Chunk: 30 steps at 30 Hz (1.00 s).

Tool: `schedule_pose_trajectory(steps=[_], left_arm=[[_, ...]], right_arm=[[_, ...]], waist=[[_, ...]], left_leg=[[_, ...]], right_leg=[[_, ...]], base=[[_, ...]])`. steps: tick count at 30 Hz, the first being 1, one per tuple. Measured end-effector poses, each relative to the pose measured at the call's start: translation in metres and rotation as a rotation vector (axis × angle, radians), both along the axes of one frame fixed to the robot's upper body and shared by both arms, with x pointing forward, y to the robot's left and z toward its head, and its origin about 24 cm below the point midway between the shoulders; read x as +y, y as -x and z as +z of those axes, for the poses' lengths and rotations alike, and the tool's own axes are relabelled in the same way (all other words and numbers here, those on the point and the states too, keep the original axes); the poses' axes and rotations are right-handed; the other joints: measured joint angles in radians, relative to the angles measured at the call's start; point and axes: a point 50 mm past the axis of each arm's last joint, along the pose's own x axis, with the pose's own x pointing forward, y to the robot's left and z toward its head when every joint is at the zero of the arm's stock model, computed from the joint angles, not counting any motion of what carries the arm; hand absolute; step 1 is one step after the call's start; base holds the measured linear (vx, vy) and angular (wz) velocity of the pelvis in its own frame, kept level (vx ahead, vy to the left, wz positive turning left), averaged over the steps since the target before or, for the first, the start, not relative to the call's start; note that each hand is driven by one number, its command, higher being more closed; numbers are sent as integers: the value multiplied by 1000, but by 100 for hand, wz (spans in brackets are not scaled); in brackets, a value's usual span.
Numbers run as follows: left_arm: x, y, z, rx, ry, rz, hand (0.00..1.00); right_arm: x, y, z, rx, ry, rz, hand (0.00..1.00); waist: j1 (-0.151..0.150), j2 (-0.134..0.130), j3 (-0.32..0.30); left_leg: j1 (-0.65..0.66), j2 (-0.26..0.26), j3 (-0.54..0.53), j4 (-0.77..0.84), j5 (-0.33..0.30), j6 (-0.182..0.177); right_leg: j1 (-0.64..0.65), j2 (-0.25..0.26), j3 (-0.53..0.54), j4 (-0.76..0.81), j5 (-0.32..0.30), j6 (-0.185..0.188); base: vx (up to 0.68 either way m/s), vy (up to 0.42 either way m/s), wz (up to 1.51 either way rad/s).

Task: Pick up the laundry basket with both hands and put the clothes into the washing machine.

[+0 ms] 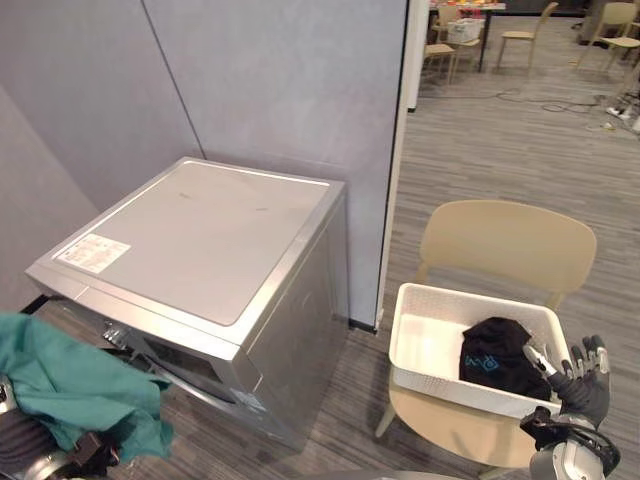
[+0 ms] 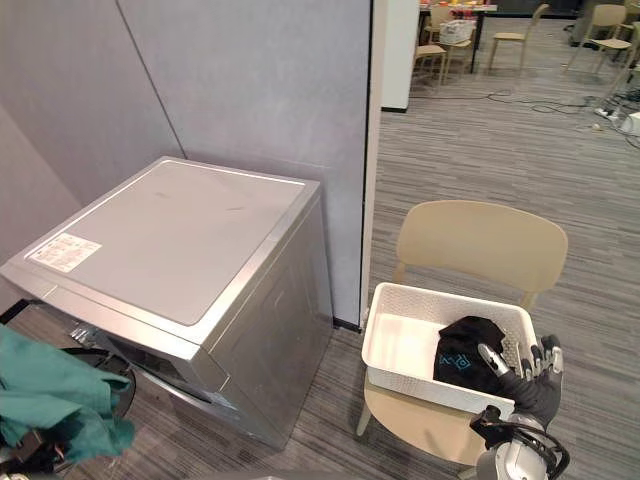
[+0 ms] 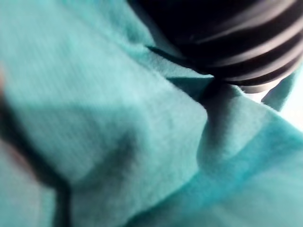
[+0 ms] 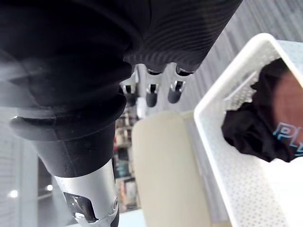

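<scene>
Teal cloth (image 1: 70,385) draped over left hand (image 3: 222,42); fingers hidden, cloth gripped. Right hand (image 1: 585,385) hung released beside basket (image 1: 430,345). Black garment (image 1: 497,357) lay inside; both pieces yet to enter washer (image 1: 200,240).

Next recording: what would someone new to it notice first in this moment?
The big silver washing machine dominates the left, against the grey partition. A teal garment is draped over the left hand at the lower left. To the right, a white laundry basket with a black garment inside sits on a beige chair, the right hand open by its near right corner.
</scene>
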Motion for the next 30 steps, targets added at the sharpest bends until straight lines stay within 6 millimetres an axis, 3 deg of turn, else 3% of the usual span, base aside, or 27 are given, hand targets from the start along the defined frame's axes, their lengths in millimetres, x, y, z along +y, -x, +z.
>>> schedule_pose_trajectory(steps=[4,6,7,11,14,19,22,24,25,26,27,30], left_arm=[[-3,27,-66,178,245,83,100],[-17,45,-106,271,436,120,100],[-21,48,-115,298,474,128,100],[-49,55,-162,406,712,124,100],[-68,54,-178,448,819,96,100],[-73,39,-181,427,843,27,100],[-82,16,-182,421,844,-61,100],[-94,-21,-178,401,820,-210,100],[-96,-29,-176,389,812,-235,100],[-96,-44,-171,366,791,-269,100],[-95,-46,-169,369,778,-283,100],[-103,-57,-166,383,754,-352,100]], right_arm=[[-11,24,-39,146,-95,-129,0],[-12,45,-65,242,-182,-212,0],[-11,50,-72,272,-203,-226,0],[11,89,-130,484,-440,-285,0],[34,111,-157,597,-607,-305,0],[52,123,-170,683,-702,-266,0],[52,101,-170,688,-675,-163,0],[42,75,-166,726,-561,-10,0],[40,67,-164,725,-537,23,0],[39,43,-158,677,-496,75,0],[42,15,-149,604,-461,130,0],[54,-35,-129,461,-395,253,0]], waist=[[-3,-2,-3],[-8,-10,-7],[-8,-11,-8],[-5,-29,-5],[-5,-36,0],[-8,-31,36],[-6,-15,96],[-10,11,119],[-9,6,124],[-8,-9,145],[-9,-6,165],[-5,-25,169]], left_leg=[[-1,2,0,31,-22,-3],[-4,2,4,44,-26,-3],[-4,2,6,45,-26,-3],[-2,4,38,50,-26,-3],[11,12,59,48,-28,-7],[-39,20,58,92,-48,-4],[-124,-7,15,142,-38,-2],[-246,-43,-91,182,6,-2],[-257,-51,-102,155,42,-2],[-275,-37,-20,190,45,19],[-290,20,85,359,-18,52],[-257,146,144,632,-54,49]], right_leg=[[-1,-4,0,30,-24,5],[-8,-9,0,49,-38,9],[-10,-10,0,55,-41,9],[-15,-13,5,70,-51,11],[-14,-15,16,77,-53,8],[-57,-12,15,124,-77,-1],[-146,-52,-12,240,-113,0],[-245,-111,-86,356,-160,-15],[-251,-124,-110,351,-155,-21],[-261,-158,-149,350,-141,-37],[-246,-164,-183,382,-145,-48],[-193,-201,-248,414,-150,-57]], base=[[44,21,0],[76,22,1],[54,19,3],[-4,4,-2],[-29,10,-11],[-85,-19,0],[-129,1,43],[-136,-63,128],[-53,-78,122],[-6,-48,79],[-28,-56,63],[-126,26,46]])
